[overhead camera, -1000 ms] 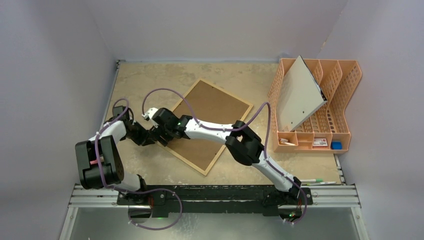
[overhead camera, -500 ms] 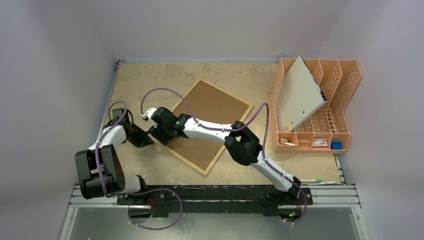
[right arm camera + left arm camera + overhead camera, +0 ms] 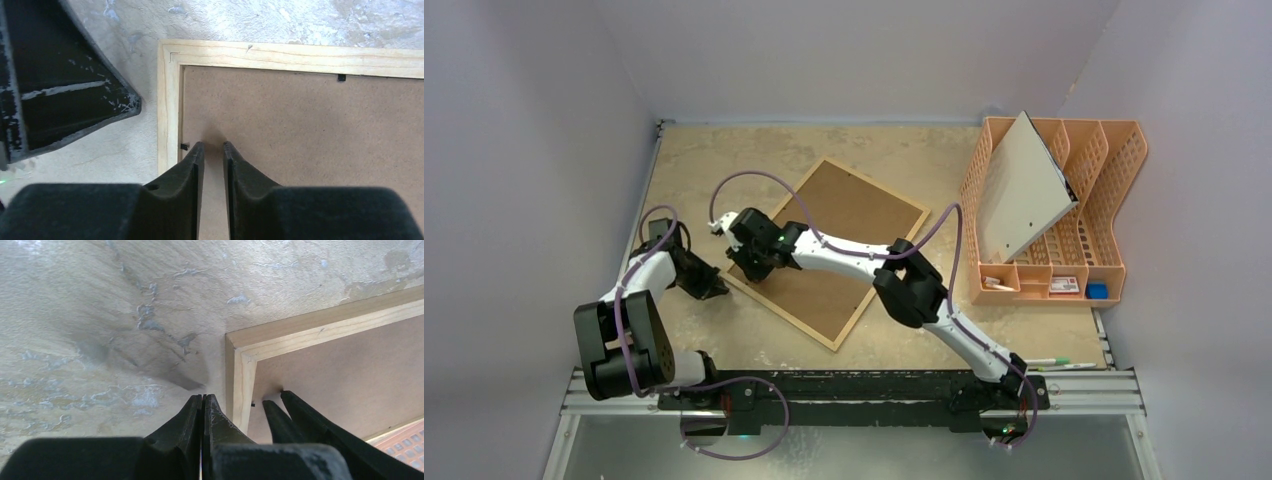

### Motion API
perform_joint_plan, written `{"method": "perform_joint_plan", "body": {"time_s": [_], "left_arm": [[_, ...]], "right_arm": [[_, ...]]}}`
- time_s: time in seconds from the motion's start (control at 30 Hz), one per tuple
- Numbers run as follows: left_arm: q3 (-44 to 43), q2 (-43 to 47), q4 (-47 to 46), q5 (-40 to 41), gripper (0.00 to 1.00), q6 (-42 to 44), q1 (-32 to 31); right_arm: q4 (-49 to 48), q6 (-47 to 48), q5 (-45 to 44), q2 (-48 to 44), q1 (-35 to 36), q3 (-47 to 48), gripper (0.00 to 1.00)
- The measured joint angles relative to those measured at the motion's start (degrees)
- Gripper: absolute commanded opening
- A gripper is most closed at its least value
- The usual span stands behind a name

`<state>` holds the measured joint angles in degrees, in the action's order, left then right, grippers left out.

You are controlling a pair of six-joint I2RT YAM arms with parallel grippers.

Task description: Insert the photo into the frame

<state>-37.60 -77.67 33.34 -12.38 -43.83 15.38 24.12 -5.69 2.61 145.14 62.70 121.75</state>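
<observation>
The frame (image 3: 854, 235) lies face down in the middle of the table, its brown fibreboard back up and its light-wood rim (image 3: 167, 100) showing. My right gripper (image 3: 214, 145) stands on the backing just inside the frame's left corner, beside a small black tab (image 3: 184, 146). Its jaws are a narrow gap apart with nothing between them. My left gripper (image 3: 203, 397) is shut and empty, low over the table just outside that same corner (image 3: 240, 365). In the top view it (image 3: 719, 289) sits left of the right gripper (image 3: 746, 265). The photo is out of view.
An orange plastic file rack (image 3: 1114, 190) stands at the right, with a grey-white board (image 3: 1024, 190) leaning in it and small items in its front compartments. Pens (image 3: 1064, 364) lie near the front right edge. Walls close in the left, back and right sides.
My left gripper has shut and stayed just outside the frame's corner. My right gripper's jaws have narrowed a lot while staying on the backing near the corner.
</observation>
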Motion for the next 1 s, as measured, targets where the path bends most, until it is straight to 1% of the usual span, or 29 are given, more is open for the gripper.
{"method": "perform_joint_plan", "body": {"time_s": [0.17,0.33,0.47,0.6,0.63,0.7,0.73,0.77,0.8,0.9,0.97,1.0], "left_arm": [[0.0,0.8,1.2,0.9,0.0,0.2,0.0],[0.0,0.8,1.7,0.8,0.0,0.7,0.0],[0.0,1.1,1.5,-0.2,0.06,1.5,0.0],[0.0,1.3,1.2,-1.0,0.07,1.5,0.0],[-0.1,1.4,1.2,-1.0,0.07,1.5,0.0],[-0.5,1.4,1.3,-0.9,0.07,1.4,0.0],[-0.8,1.4,1.3,-0.8,0.09,1.4,0.0],[-1.2,1.5,1.3,-0.6,0.12,1.4,0.0],[-1.6,1.5,1.2,-0.5,0.18,1.4,0.0],[-2.6,1.8,0.5,-0.3,0.38,1.4,0.0],[-2.8,1.9,0.1,-0.3,0.53,1.4,0.0],[-2.8,1.9,0.0,-0.3,0.58,1.4,0.0]], "right_arm": [[-0.3,-5.0,4.3,0.0,-2.7,0.0,0.18],[-2.0,-8.8,7.3,-1.1,-4.3,-1.5,0.26],[-3.7,-11.1,7.4,-3.3,-4.5,-2.4,0.33],[-2.7,-12.4,3.1,-5.1,-6.2,-3.3,0.35],[-2.4,-12.6,1.4,-5.8,-7.5,-3.9,0.37],[-2.1,-12.7,-1.6,-6.9,-10.4,-4.9,0.44],[-1.9,-12.6,-3.6,-7.2,-12.3,-5.2,0.48],[-1.9,-12.3,-5.5,-7.5,-14.4,-5.2,0.54],[-2.1,-12.3,-7.6,-7.7,-16.5,-5.2,0.61],[-1.9,-12.1,-13.6,-7.8,-22.1,-4.3,0.81],[-0.9,-12.3,-17.6,-7.8,-25.6,-2.9,0.89],[-0.3,-12.4,-19.4,-7.8,-27.0,-2.0,0.91]]}}
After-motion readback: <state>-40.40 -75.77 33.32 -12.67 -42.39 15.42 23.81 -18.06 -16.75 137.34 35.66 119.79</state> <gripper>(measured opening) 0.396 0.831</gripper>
